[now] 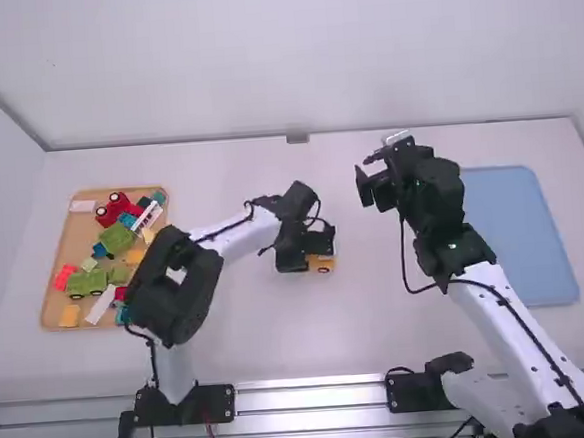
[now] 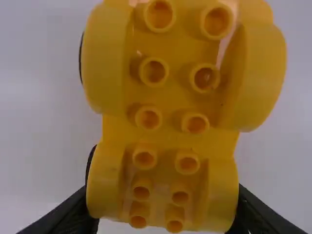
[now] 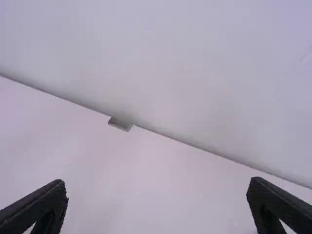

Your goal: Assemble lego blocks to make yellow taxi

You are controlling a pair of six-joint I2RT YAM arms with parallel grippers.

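Left gripper [image 1: 320,242] is over the middle of the table, just beside a yellow wheeled base [image 1: 321,264]. Seen from the left wrist, this yellow wheeled base [image 2: 168,131] has rows of round hollow studs and rounded yellow wheel parts along both sides. Its near end lies between the fingers of the left gripper [image 2: 163,209], which is shut on it. Right gripper [image 1: 368,182] hangs right of the middle with nothing in its grasp; from its wrist, the right gripper [image 3: 157,195] has its fingers wide apart.
At the far left, a wooden tray [image 1: 50,308] holds several red, green, yellow, blue and white blocks. A flat blue tray [image 1: 519,238] lies at the right, beside the right arm. The back wall meets the table's far edge, where a small grey bracket [image 1: 297,138] sits.
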